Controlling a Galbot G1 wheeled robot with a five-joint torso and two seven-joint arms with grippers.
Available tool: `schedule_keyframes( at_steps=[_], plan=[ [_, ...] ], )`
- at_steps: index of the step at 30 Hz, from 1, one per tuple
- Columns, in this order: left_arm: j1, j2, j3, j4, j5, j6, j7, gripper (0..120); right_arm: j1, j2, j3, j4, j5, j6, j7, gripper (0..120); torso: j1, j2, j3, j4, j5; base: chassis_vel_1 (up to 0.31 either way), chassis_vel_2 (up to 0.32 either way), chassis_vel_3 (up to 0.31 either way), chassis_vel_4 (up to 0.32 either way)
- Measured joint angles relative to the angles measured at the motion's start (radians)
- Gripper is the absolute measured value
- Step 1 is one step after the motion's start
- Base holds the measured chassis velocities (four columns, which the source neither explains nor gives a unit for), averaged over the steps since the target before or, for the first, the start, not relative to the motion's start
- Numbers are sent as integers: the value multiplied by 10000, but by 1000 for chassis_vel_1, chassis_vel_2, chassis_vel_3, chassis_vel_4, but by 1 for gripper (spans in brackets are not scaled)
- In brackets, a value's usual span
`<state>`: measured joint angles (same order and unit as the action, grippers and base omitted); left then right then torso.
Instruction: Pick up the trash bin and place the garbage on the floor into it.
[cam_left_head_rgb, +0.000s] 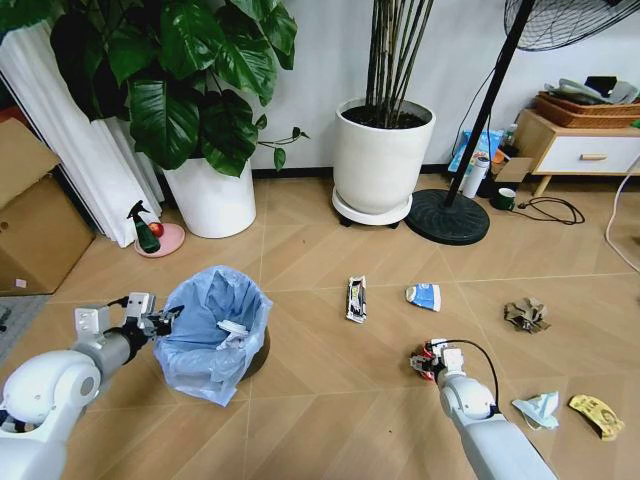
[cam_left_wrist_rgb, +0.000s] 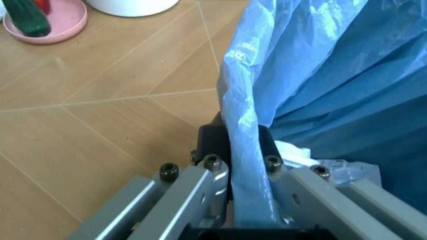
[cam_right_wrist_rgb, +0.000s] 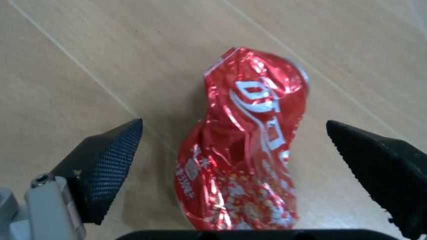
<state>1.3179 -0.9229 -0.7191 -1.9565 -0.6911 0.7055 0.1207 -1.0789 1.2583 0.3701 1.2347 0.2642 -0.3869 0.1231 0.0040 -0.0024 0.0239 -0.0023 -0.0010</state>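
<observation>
- Crushed red metal can (cam_right_wrist_rgb: 243, 150) lies flat on the light brown herringbone wooden floor (cam_left_head_rgb: 330, 400), between the right gripper's (cam_right_wrist_rgb: 233, 165) wide-open jaws; thin, light and slippery, probably best pinched across its narrow waist.
- Small round dark trash bin (cam_left_head_rgb: 212, 335) with a crinkly blue bag sits beside it, the left gripper (cam_left_wrist_rgb: 243, 175) clamped on its soft rim.
- Open boards lie between can and bin.

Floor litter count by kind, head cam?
Wrappers: 3 (black-white wrapper, blue wrapper, yellow wrapper)
Crumpled paper: 1 (brown paper)
Pale blue face mask: 1
Crushed red can, between the open right pincer: 1
Total: 6
Excluded: white scrap in the blue-bagged dark trash bin the left pincer grips.
</observation>
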Motion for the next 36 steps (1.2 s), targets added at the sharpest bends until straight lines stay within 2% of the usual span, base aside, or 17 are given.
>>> schedule_keyframes(
  at_steps=[8, 9, 11, 13, 15, 16, 19, 24, 28, 36],
  plan=[
    [4, 7, -38, 0, 7, -9, 8, 0, 272, 212, -52, -536, -46, -35, -68, 94, 0, 0, 0, 1, 0, 0, 0, 0, 0],
    [4, 12, -50, 1, 5, -10, 8, 0, 313, 240, -52, -634, -89, -23, -70, 91, 0, 0, 0, 1, 1, 0, 0, 0, 0],
    [37, 1, -64, -18, 5, -16, 9, 0, 511, 356, -16, -1110, -237, 45, -134, 73, 0, 0, 0, 1, 0, 0, 0, 0, 0],
    [46, -7, -65, -28, 5, -17, 9, 0, 553, 383, 4, -1215, -272, 82, -151, 70, 0, 0, 0, 0, 0, 0, 0, 0, 0],
    [47, -24, -56, -33, 9, -20, 9, 0, 653, 428, 34, -1421, -331, 187, -174, 58, 0, 0, -1, 0, -3, 0, 0, 0, 0],
    [47, -24, -56, -33, 9, -20, 9, 0, 653, 428, 34, -1421, -331, 187, -174, 58, 0, 0, -1, 0, -3, 0, 0, 0, 0],
    [-11, -16, -35, 9, 11, -22, 8, 0, 686, 439, 51, -1489, -330, 208, -182, 48, 0, 0, -1, 2, -2, 0, 0, 0, 0],
    [-100, 1, -10, 92, 10, -28, 10, 0, 692, 452, 45, -1519, -327, 227, -168, 36, 0, 0, -1, 1, 1, 0, 0, 0, 0],
    [-106, -18, 1, 115, 11, -34, 16, 0, 699, 468, 40, -1548, -345, 273, -120, 30, 0, 0, 0, -1, -1, 0, 0, 0, 0],
    [-73, -71, -24, 137, 43, -44, 67, 0, 570, 313, 94, -788, -201, 209, -85, 30, 2, -2, 2, -1, 3, 0, 0, 0, 0]
  ],
)
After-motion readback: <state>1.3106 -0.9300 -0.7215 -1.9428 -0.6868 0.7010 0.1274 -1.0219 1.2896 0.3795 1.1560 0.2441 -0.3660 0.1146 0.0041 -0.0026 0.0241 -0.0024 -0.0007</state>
